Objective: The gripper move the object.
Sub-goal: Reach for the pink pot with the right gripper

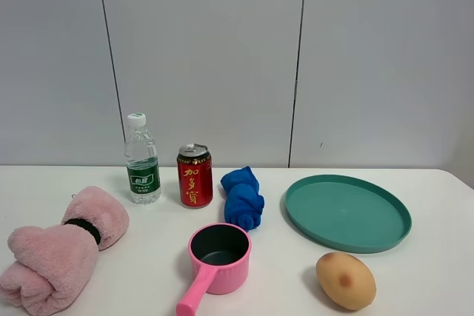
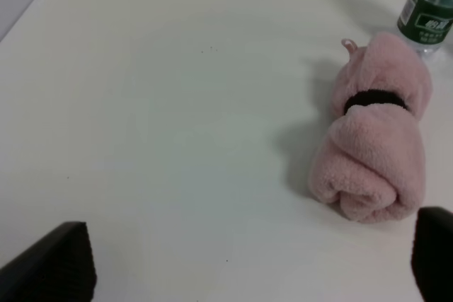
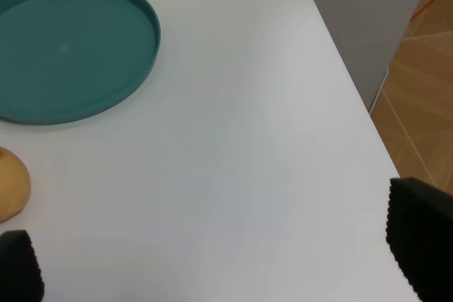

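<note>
Eyeing pink toy saucepan (image 1: 219, 257): looking light, hard, smooth, maybe slipping. Thinking of pinching straight handle (image 1: 194, 294). Holding left hand (image 2: 244, 259) and right hand (image 3: 219, 252) spread wide, empty.

Colour-wise: the small plastic toy saucepan (image 1: 219, 255) is bubblegum pink with a dark grey inside, and the rolled fluffy towel (image 1: 55, 257) is a paler pink with a black band. The clear plastic water bottle (image 1: 142, 162) has a white cap and green label. The metal drink can (image 1: 194, 178) is red with gold lettering, the crumpled cloth (image 1: 243, 197) bright blue, the round plate (image 1: 348, 214) teal, the egg-shaped lump (image 1: 345, 280) tan with a brownish spot, and the counter (image 1: 433, 271) white.
</note>
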Available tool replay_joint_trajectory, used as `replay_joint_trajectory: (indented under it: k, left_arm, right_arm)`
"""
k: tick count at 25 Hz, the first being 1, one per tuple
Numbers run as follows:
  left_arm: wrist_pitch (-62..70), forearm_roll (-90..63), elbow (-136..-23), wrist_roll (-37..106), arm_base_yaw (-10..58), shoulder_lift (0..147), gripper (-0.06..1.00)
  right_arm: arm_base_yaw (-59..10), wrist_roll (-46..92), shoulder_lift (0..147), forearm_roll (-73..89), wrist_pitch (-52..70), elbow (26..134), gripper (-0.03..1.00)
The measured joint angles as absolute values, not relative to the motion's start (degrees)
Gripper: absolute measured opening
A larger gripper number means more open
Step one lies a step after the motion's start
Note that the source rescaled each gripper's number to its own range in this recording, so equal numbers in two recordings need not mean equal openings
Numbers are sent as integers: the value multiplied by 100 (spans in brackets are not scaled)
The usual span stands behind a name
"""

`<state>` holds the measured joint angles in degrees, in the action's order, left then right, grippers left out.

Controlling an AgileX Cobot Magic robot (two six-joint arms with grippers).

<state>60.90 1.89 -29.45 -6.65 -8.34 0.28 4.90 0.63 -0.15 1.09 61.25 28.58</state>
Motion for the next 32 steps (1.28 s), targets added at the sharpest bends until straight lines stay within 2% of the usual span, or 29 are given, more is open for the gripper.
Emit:
replay_joint_trajectory:
  k: [32]
  left_arm:
    - [6090,189,-2945,-665,-834,28,100]
  right_arm:
    - [490,63,-15,109,6125,2858,100]
